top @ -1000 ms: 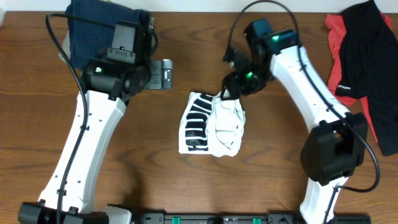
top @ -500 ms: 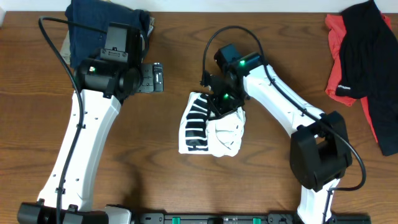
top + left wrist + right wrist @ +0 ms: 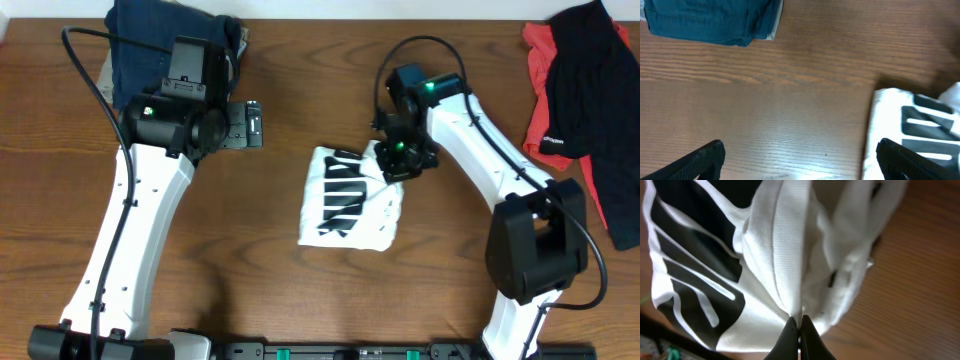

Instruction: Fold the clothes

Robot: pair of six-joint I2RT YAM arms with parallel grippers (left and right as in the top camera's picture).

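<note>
A navy garment (image 3: 150, 40) lies on the counter (image 3: 250, 250) beyond the left hand (image 3: 248, 126), a little to its left — that hand is spread wide with nothing between its fingers. The white T-shirt (image 3: 345, 200) with black stripes sits bunched to its right, apart from it. The right hand (image 3: 799, 322) is pinched tight on a fold at the shirt's upper right edge — red and black pieces (image 3: 575, 80) lie well off to its right.
</note>
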